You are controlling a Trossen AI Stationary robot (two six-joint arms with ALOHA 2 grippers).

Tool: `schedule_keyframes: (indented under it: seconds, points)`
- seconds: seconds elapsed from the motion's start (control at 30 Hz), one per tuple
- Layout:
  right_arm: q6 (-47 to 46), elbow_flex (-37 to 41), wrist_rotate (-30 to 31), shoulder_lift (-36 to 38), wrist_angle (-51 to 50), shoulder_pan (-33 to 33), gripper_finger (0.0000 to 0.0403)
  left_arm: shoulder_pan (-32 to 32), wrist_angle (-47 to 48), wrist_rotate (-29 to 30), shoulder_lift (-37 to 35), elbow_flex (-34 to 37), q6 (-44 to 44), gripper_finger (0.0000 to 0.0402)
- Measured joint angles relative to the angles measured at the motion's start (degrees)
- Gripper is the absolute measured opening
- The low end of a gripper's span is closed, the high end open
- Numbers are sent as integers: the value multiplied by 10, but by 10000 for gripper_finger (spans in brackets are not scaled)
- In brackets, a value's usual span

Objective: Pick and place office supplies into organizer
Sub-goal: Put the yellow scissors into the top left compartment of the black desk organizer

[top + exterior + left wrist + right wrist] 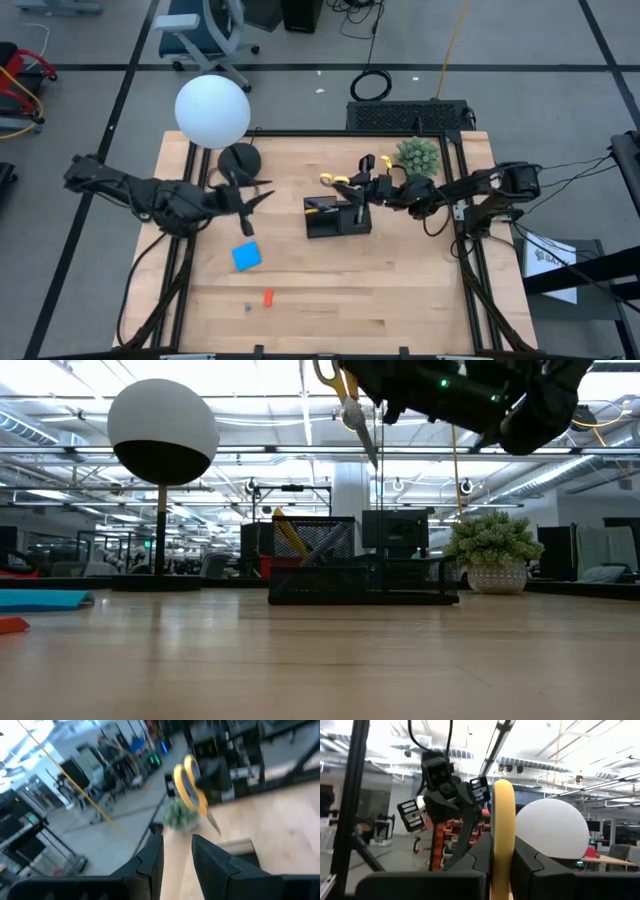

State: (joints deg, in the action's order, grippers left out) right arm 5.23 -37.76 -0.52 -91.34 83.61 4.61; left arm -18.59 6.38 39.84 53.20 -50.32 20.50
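Observation:
My right gripper [366, 186] is shut on the yellow-handled scissors [341, 181], held high above the black organizer [337, 216]. In the low view the scissors [356, 412] hang over the organizer [360, 575], which holds a yellow pen [289, 534]. My left gripper [254, 193] is open and empty, above the table between the lamp base and the blue square pad [246, 256]. The pad lies flat on the table. A small red piece [268, 297] and a tiny blue item [247, 307] lie nearer the front edge. My right gripper pinches a yellow handle loop [503, 827] of the scissors between its two fingers. The fingers come roughly level from the table's right side. The scissors are lifted clear, with the blades [368, 442] pointing down toward the organizer.
A lamp with a white globe [212, 110] and a black round base [240, 158] stands at the back left, close to my left gripper. A green spiky plant [417, 155] in a white pot stands at the back right, beside my right arm. Bare wood lies toward the front edge.

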Motion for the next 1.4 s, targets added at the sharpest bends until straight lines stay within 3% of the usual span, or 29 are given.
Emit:
schedule_keyframes:
  seconds: [0.23,0.53,1.03,1.4]
  points:
    - [-21,-12,1,-75,58,24,26,36,-147,-32,-55,106,19,108]
    - [-43,-106,-30,-165,63,33,26,72,-172,-46,-57,171,-11,108]
    - [-62,-110,-45,-221,61,37,26,93,-191,-55,-64,177,3,108]
    - [-74,-47,-40,-221,55,37,26,92,-195,-55,-64,177,2,108]
